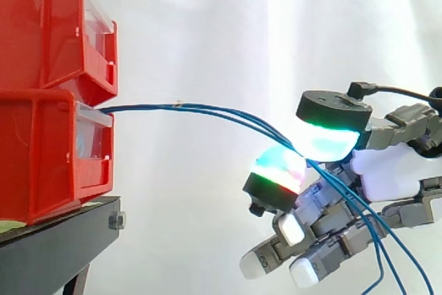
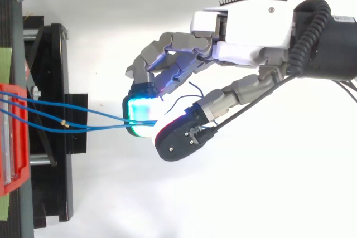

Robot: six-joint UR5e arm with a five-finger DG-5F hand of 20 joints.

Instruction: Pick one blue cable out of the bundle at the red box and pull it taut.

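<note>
The blue cables leave the front of the red bins at the seam where the upper bin sits on the lower one. They run to the right in a shallow arc and dip as they reach the hand. From above, the strands fan slightly at the bin and draw together toward the hand. A small pale tie sits on one of them near the bin.

The hand is closed on the cables. Two glowing pads press toward each other with the strands between them, while the remaining fingers curl underneath and hold nothing. Past the pinch, several loose ends hang down and to the right, below the hand.

The grasp looks made, but more than one strand seems to pass between the pads. I cannot tell whether a single cable has been separated from the rest.

The span from bin to hand curves rather than running straight, so the pull to tautness appears unfinished. What seems left is to draw the hand farther right, away from the bins, until the line straightens. The pinch would have to hold for that.

The bins stand on a black stand at the left, with a white curtain behind everything.
</note>
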